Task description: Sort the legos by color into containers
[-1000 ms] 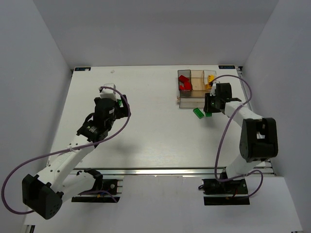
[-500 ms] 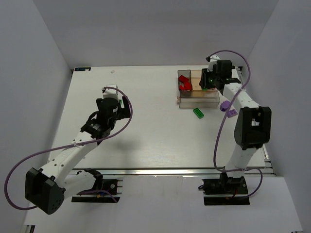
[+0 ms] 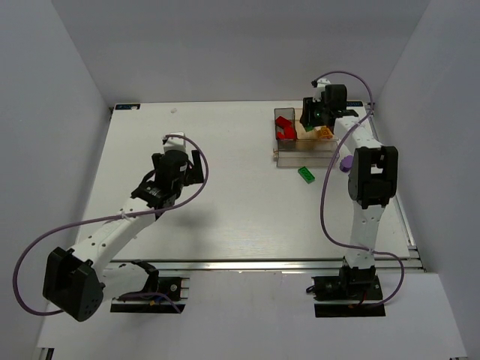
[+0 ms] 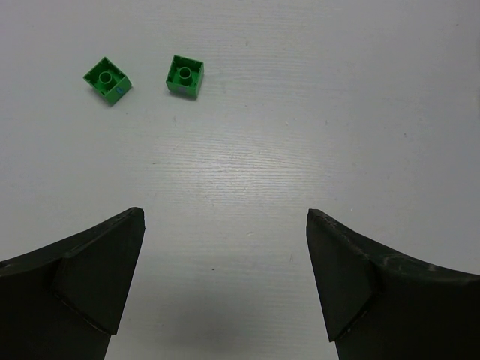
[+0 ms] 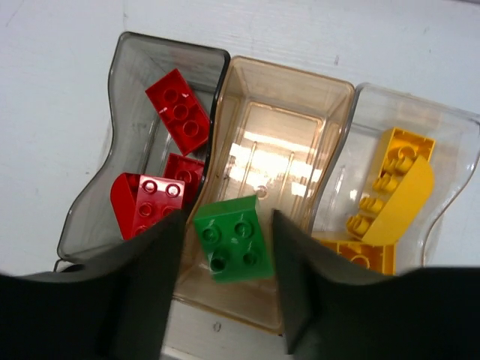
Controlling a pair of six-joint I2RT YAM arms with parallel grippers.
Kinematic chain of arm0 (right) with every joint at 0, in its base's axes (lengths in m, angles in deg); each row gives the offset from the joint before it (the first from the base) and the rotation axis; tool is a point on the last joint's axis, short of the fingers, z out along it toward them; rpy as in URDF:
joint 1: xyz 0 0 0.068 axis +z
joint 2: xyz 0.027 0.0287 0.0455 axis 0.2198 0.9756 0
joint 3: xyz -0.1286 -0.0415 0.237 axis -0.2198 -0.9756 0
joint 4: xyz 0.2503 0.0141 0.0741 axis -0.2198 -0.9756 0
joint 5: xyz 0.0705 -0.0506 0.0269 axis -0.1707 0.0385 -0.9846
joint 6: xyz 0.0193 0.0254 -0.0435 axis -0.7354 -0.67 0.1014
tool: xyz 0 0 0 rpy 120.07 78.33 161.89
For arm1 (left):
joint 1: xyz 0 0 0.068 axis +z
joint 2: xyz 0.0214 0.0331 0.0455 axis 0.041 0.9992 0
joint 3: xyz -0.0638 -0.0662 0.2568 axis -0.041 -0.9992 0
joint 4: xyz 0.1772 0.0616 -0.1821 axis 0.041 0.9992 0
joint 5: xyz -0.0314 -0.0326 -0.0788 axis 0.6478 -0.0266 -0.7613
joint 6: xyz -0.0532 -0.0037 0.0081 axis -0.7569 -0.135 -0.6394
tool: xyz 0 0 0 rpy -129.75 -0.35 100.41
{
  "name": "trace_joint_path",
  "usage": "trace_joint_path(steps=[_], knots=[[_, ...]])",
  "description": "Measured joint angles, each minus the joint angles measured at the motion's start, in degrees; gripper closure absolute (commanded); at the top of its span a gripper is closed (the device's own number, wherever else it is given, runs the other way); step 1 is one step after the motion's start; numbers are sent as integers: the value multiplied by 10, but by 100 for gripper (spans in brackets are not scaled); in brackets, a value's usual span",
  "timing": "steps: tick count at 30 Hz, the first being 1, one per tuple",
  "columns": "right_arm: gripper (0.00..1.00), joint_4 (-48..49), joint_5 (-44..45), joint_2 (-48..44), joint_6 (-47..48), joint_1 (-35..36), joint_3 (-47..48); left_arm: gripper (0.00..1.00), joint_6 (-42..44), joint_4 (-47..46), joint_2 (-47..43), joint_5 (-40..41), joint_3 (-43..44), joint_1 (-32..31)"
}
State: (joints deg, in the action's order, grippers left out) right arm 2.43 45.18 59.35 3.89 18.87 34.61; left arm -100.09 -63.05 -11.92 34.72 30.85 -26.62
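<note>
My right gripper [image 5: 227, 219] hangs over the containers [image 3: 279, 152], above the amber middle bin [image 5: 292, 71]. A green lego [image 5: 232, 238] sits tilted between its fingers with a slim gap on each side, so the jaws stand open. Red legos [image 5: 178, 111] lie in the smoky grey bin, yellow legos [image 5: 397, 187] in the clear bin. My left gripper [image 4: 225, 225] is open wide above bare table, with two small green legos [image 4: 107, 79] [image 4: 185, 76] lying ahead of it. Another green lego [image 3: 306, 174] and a purple lego [image 3: 346, 161] lie in front of the containers.
The white table [image 3: 225, 202] is walled by grey panels on the left, back and right. The right arm [image 3: 367, 180] stretches along the table's right edge up to the bins. The left arm [image 3: 120, 225] crosses the left half of the table.
The right arm rose from the table in front of the bins and swung over them carrying the green lego; its jaws have just widened. The left arm shifted slightly.
</note>
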Motion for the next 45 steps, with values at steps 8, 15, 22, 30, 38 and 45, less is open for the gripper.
trace_joint_path(steps=[8,15,22,30,38,45], knots=[[31,0,-11,5,1,-1,9,2,-25,29,114,-12,58,17],[84,2,-91,-146,33,-5,-152,25,-42,59,232,-43,154,59],[11,-26,-300,-417,144,-11,-338,38,-42,78,294,-81,205,100],[11,-101,-393,-490,226,-15,-479,3,-12,84,415,-126,302,153],[11,-82,-427,-571,217,-36,-488,7,17,117,528,-154,416,186],[11,-72,-433,-572,206,-51,-492,15,36,148,565,-171,442,188]])
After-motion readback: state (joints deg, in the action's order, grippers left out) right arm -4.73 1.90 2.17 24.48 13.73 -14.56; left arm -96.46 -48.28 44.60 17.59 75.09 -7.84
